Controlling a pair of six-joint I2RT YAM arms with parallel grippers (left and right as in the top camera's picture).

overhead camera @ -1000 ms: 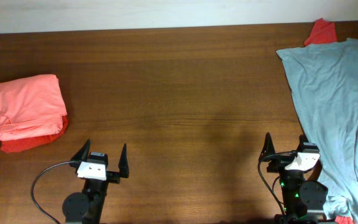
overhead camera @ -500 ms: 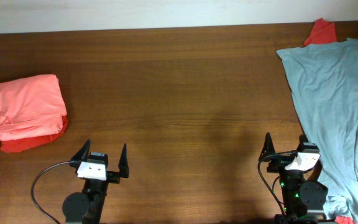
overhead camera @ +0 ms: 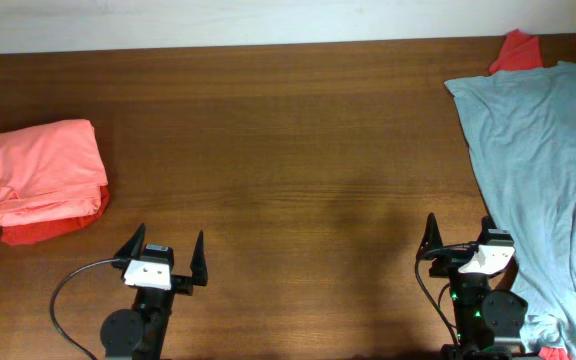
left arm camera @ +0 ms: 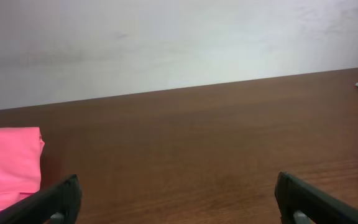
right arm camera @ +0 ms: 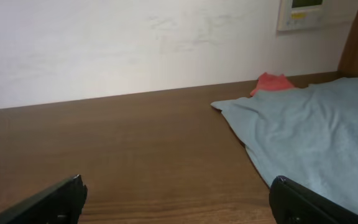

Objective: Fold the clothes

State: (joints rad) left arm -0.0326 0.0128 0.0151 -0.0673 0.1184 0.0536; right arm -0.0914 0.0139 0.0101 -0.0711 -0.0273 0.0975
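Overhead view. OPERATOR: Report garment positions.

TECHNICIAN: A folded salmon-pink garment [overhead camera: 43,170] lies at the far left of the counter [overhead camera: 288,150]. It rests on a red garment [overhead camera: 36,232], whose edge shows along the lower side. An unfolded grey-blue garment [overhead camera: 543,160] is spread over the right end of the counter and runs to its near edge. A second red piece [overhead camera: 516,48] shows beyond its far corner, touching it.

OPERATOR: State of the left claw?

TECHNICIAN: The left claw [overhead camera: 168,240] is released, with its jaws spread wide and nothing between them. It sits at the near edge, well apart from the salmon-pink stack. A black cable [overhead camera: 68,288] loops from its left side. In the left wrist view, only bare counter lies between the fingertips [left arm camera: 67,193], and the pink stack is at the far left of the frame.

OPERATOR: Right claw?

TECHNICIAN: The right claw [overhead camera: 458,235] is also released and grips nothing. It stands just beside the grey-blue garment's left edge. I cannot tell whether it touches the cloth. In the right wrist view the grey-blue garment fills the right side, below a white wall [right arm camera: 135,43] and a wall panel [right arm camera: 304,12].
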